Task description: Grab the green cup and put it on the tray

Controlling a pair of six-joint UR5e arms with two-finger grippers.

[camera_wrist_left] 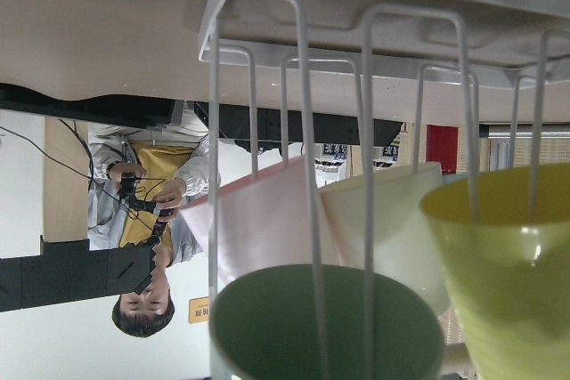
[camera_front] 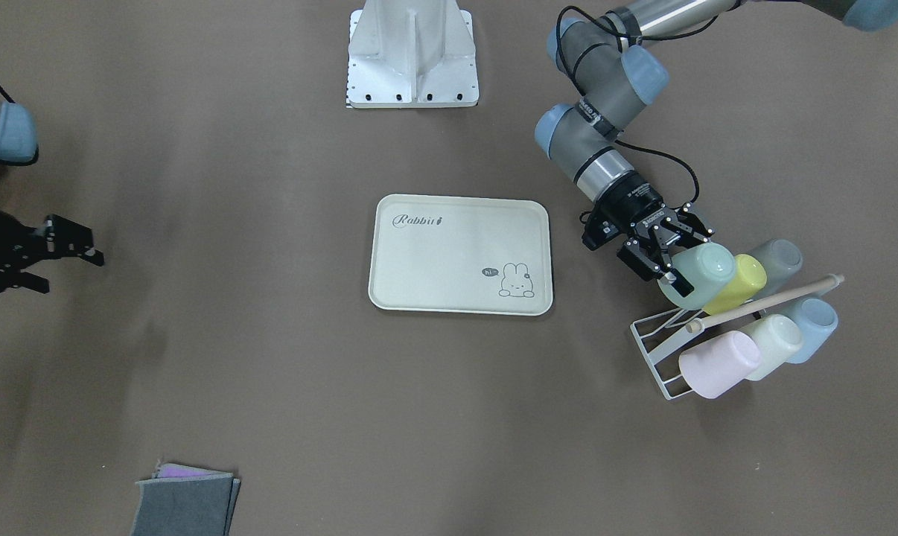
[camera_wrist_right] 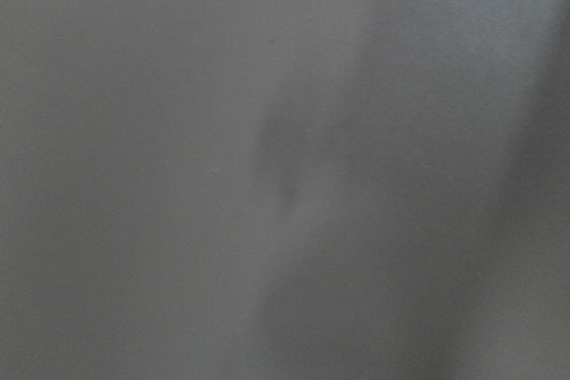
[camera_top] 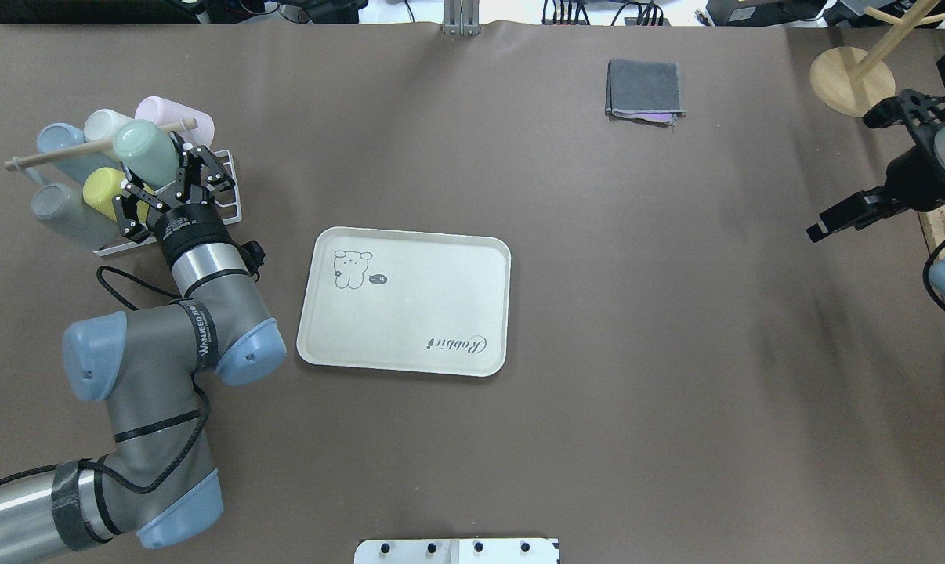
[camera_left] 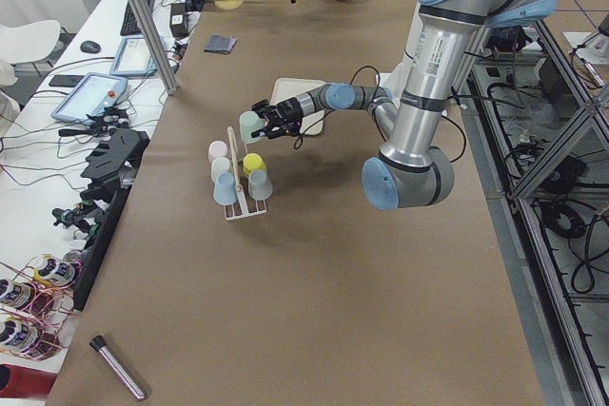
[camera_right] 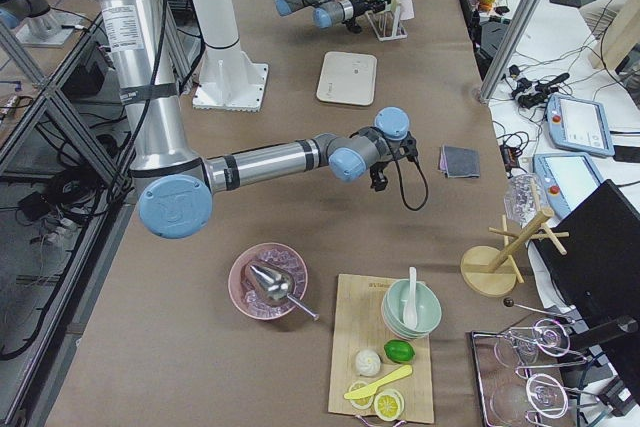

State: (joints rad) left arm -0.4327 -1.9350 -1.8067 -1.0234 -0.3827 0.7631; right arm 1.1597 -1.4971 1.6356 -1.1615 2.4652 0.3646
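You are looking at a wide bench [camera_front: 270, 387] under a matte brown covering. The left arm [camera_front: 605, 97], grey-shelled with glossy blue joint caps, is reaching out to the white wire rack [camera_front: 654, 350] near the bench's left end.

The tray [camera_front: 449, 253], a cream rectangle of smooth plastic with rounded corners and a raised rim, is lying flat at mid-bench, well apart from the rack and carrying nothing. A folded grey cloth [camera_front: 185, 506] is resting far across the bench.

The rack is holding six small, handleless plastic tumblers tipped on its prongs, three on either side of a round wooden dowel [camera_front: 769, 298]. The green cup [camera_front: 706, 272], muted sage, is sitting on the end prong nearest the tray, touching the yellow-green cup [camera_front: 743, 279]. The left wrist view is showing a thin wire running into its round mouth.

The left gripper [camera_front: 689, 257] is straddling the green cup, its black fingers [camera_front: 672, 281] lying along opposite sides. They are pressing in, not only bracketing it.

The right gripper [camera_front: 72, 272] is hanging at the opposite end of the bench, its fingers spread and holding nothing.
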